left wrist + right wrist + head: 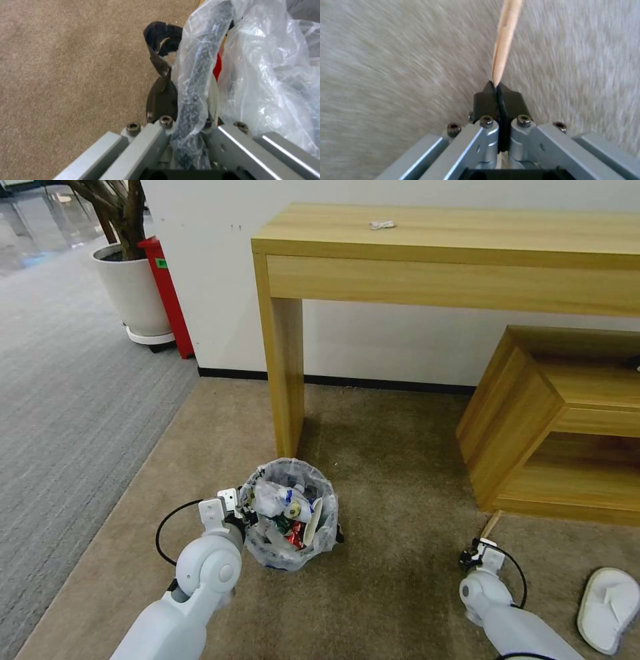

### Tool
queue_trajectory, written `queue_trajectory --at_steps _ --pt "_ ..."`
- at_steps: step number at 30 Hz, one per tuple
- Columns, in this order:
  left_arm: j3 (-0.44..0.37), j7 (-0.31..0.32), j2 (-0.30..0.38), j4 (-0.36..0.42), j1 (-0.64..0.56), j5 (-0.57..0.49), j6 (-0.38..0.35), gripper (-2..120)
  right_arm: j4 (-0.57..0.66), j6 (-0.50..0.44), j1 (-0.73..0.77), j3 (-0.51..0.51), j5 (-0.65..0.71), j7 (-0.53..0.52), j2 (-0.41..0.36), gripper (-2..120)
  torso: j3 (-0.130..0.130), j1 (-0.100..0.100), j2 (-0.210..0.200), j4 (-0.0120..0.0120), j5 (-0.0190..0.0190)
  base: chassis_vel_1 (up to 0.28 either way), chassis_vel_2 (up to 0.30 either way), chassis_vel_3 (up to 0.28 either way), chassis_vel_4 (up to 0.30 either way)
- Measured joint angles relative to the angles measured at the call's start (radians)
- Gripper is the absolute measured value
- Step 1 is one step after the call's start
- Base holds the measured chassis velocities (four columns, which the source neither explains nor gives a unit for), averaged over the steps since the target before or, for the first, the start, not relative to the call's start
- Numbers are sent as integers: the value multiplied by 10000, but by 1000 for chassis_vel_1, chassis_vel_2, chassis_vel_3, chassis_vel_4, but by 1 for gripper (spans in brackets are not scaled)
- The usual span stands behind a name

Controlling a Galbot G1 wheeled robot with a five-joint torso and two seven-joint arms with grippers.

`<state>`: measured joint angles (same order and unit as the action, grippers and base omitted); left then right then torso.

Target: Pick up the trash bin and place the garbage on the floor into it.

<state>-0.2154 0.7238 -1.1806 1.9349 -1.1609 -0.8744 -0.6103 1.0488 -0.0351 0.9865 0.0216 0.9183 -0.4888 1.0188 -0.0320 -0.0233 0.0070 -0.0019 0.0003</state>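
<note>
The trash bin (292, 513), lined with a crinkled clear bag and holding several pieces of litter, sits on the beige carpet (393, 580) by the desk leg. My left gripper (241, 508) is shut on its rim (193, 100), with the bag pinched between the fingers. At the lower right my right gripper (481, 550) is shut on one end of a thin wooden stick (503, 42), which points away from the pads over the carpet (386, 75). The stick (491, 525) also pokes up toward the shelf unit. A white slipper (608, 607) lies on the carpet to the far right.
A wooden desk (453, 253) stands over the bin, with a low wooden shelf unit (560, 427) on the right. A white plant pot (133, 293) and a red box-shaped bin (170, 300) stand at the back left beside grey striped carpet (67, 400).
</note>
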Motion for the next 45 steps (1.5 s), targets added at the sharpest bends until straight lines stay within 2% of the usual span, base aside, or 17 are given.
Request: queue_trajectory --at_steps 1,4,6,8,12,19,20,26,29,30,32,34,36,43,45 --pt "0 0 0 0 0 0 0 0 0 0 0 0 0 0 0 0 0 0 0 0 0 0 0 0 0" --pt "-34 -79 49 -183 8 84 52 0 1315 -36 255 -226 -191 -114 -400 0 2 0 0 15 -3 0 0 0 0" --pt "-37 -94 50 -215 16 98 61 0 1549 -37 293 -253 -237 -139 -454 0 2 0 1 16 -1 0 0 0 0" --pt "-41 -147 38 -330 88 136 77 0 2460 -36 418 -446 -377 -245 -697 0 4 1 1 17 -5 0 0 0 0" --pt "-19 -170 35 -432 206 140 77 0 3485 -35 535 -777 -661 -384 -1046 0 4 1 1 11 -6 0 0 0 0" --pt "45 -188 35 -501 271 146 81 0 4389 -3 468 -1141 -970 -559 -1324 0 4 1 1 13 -4 0 0 0 0" --pt "119 -177 0 -583 340 169 86 0 5057 110 303 -1329 -946 -610 -1584 0 5 1 3 15 -2 0 0 0 0" --pt "343 -104 15 -675 513 122 88 0 6301 174 12 -1773 -643 -583 -2342 0 5 3 3 15 -2 0 0 0 0" --pt "583 -62 44 -798 728 28 79 0 7210 -21 -297 -2148 -477 -268 -3130 0 5 3 3 15 -2 0 0 0 0" --pt "583 -62 44 -798 728 28 79 0 7210 -21 -297 -2148 -477 -268 -3130 0 5 3 3 15 -2 0 0 0 0" --pt "803 -21 29 -960 965 -48 68 0 7864 -53 -487 -2282 -269 -62 -3678 0 5 3 4 12 -3 0 0 0 0" --pt "866 -11 17 -1020 1041 -64 67 0 8018 -52 -529 -2309 -229 -14 -3792 0 6 3 4 12 -2 0 0 0 0" --pt "1094 41 -51 -1236 1327 -140 52 0 8634 -126 -690 -2411 -183 277 -4279 0 6 3 4 13 -2 0 0 0 0" --pt "1573 194 -148 -1672 1991 -452 -1 0 9281 -756 -802 -2617 -96 1264 -5232 0 5 3 4 14 -3 0 0 0 0" --pt "1728 240 -197 -1845 2269 -592 -34 0 9530 -956 -1016 -2838 131 1669 -5605 0 3 2 4 6 -6 0 0 0 0"
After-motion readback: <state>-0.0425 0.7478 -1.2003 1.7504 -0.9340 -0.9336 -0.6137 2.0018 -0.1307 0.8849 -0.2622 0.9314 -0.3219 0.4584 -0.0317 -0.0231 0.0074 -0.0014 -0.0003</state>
